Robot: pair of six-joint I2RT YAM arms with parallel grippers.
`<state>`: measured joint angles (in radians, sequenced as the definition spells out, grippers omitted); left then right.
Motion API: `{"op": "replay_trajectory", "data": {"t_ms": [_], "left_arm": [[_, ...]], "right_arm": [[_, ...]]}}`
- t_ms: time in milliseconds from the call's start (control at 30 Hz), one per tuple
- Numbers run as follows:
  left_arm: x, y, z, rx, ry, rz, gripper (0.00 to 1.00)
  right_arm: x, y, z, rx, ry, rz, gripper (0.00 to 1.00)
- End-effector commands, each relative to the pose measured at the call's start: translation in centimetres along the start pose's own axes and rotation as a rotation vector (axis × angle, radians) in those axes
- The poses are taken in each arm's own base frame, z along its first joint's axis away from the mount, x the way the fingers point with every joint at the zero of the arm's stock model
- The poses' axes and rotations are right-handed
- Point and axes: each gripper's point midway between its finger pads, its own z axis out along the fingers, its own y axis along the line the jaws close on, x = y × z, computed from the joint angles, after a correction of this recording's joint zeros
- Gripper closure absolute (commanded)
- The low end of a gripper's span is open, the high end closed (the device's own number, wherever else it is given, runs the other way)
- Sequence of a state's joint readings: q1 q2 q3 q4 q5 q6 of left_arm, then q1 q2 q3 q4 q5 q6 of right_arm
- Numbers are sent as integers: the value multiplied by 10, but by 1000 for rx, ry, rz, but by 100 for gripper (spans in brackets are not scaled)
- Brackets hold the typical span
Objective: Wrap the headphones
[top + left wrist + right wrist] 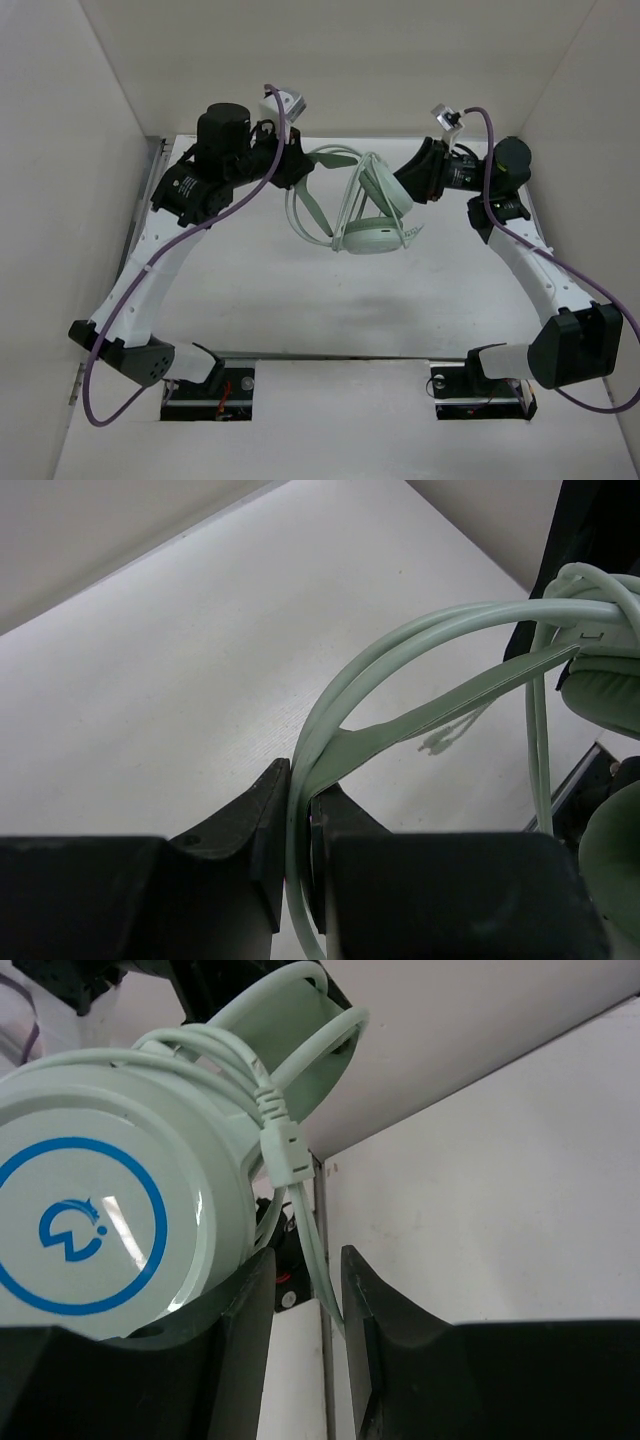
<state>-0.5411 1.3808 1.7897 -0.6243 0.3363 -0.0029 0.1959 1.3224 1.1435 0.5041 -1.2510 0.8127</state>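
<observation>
The pale mint-green headphones [370, 238] hang in the air at the back middle of the table, between my two grippers. My left gripper [300, 172] is shut on the thin double headband [420, 630], which is pinched between the jaws [300, 790]. My right gripper [408, 186] is at the earcup side. In the right wrist view an earcup with a blue ring logo [100, 1220] rests against the left finger. The thin cable [285, 1145] is looped over this earcup and runs down between the parted jaws of the right gripper [305, 1260], touching the right finger.
White walls close in the table on the left [60, 200], back [350, 60] and right [600, 120]. A metal rail [150, 170] runs along the back left edge. Thick purple robot cables [200, 225] trail along both arms. The arm bases [210, 385] sit at the near edge.
</observation>
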Motion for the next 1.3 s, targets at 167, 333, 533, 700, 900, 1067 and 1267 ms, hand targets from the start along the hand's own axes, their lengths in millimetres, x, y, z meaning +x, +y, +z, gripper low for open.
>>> {"op": "replay_trajectory", "data": {"t_ms": [167, 333, 533, 700, 900, 1067, 1267], "left_arm": [[-42, -2, -27, -4, -172, -26, 100], [-42, 2, -29, -7, -180, -54, 100], [-32, 5, -27, -12, -166, -60, 100], [-12, 8, -27, -26, -142, -75, 100], [9, 16, -29, -74, -138, -95, 100], [33, 20, -29, -98, -126, -116, 100], [70, 20, -29, -114, -82, -151, 100]], "right_arm": [[-7, 16, -15, -29, -23, -71, 61], [3, 11, -24, 0, -39, -54, 61], [-1, 7, -38, 55, -84, -75, 61], [-14, 0, -55, 124, -136, -125, 62], [-29, -1, -72, 187, -181, -178, 62], [-32, 1, -79, 212, -198, -200, 62], [-32, 0, -87, 244, -213, -213, 63]]}}
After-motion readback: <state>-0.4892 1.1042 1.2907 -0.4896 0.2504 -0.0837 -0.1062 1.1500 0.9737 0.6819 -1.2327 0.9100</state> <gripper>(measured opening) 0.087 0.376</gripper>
